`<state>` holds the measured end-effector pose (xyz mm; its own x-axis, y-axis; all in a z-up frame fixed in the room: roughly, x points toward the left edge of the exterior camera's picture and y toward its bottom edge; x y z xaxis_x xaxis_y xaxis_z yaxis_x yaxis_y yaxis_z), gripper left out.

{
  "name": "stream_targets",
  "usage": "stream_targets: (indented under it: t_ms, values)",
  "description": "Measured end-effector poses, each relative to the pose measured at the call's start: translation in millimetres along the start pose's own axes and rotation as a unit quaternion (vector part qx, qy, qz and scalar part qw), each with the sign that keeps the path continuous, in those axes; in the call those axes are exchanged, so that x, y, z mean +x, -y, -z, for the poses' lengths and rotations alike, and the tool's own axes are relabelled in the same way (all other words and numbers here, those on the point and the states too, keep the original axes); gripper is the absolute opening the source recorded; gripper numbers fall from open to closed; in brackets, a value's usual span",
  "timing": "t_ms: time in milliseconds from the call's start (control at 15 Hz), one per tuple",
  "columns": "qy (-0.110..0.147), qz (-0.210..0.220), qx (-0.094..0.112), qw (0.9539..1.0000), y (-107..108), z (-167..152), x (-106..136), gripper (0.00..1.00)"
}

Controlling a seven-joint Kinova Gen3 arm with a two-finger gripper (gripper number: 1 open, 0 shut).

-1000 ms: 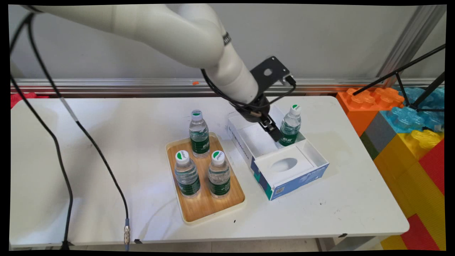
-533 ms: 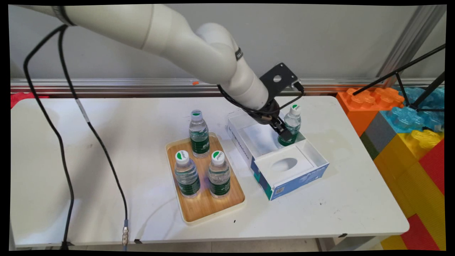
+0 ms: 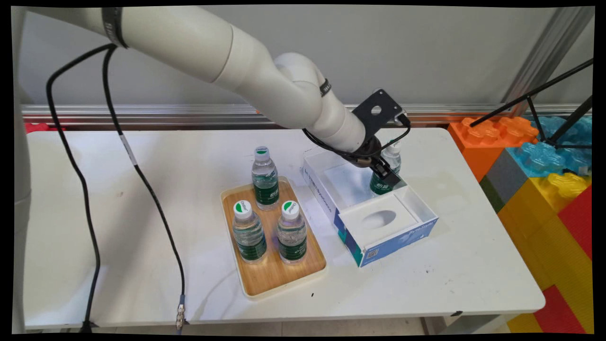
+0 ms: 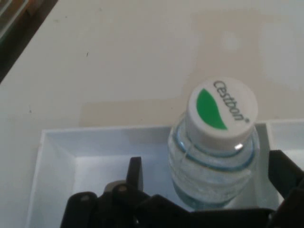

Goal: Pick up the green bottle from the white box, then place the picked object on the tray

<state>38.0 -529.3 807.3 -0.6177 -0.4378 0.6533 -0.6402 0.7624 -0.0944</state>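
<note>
A clear water bottle (image 3: 393, 159) with a green label and a white, green-marked cap (image 4: 222, 110) stands upright in the far corner of an open white and blue cardboard box (image 3: 325, 196). My gripper (image 3: 388, 176) reaches down into the box from the left, right at this bottle. In the hand view the gripper (image 4: 207, 160) is open and straddles the bottle (image 4: 213, 171). A gap shows between the left finger (image 4: 135, 172) and the bottle's side. The right finger (image 4: 284, 170) sits close beside it.
A wooden tray (image 3: 277, 279) left of the box carries three more bottles (image 3: 265, 179) (image 3: 249, 233) (image 3: 292, 233). Big toy blocks (image 3: 544, 180) and black tripod legs (image 3: 535, 102) stand beyond the table's right end. Black cables (image 3: 142, 180) hang over the left half.
The arm has swung to the right, and the gripper has slid from beside the boxed bottle to around it. The bottle has stayed upright in its place.
</note>
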Motion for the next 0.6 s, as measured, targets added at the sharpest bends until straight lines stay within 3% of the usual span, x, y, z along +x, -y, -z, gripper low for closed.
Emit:
stream_targets:
  t_ms: [400, 467, 600]
  values:
    - [-0.017, -0.005, 0.000, 0.9998, -0.2, -12.8, -3.9, 1.00]
    - [-0.018, -0.006, 0.000, 0.9998, 0.0, -13.5, -4.4, 0.00]
    - [-0.019, -0.011, 0.001, 0.9997, 0.2, -15.0, -5.1, 0.00]
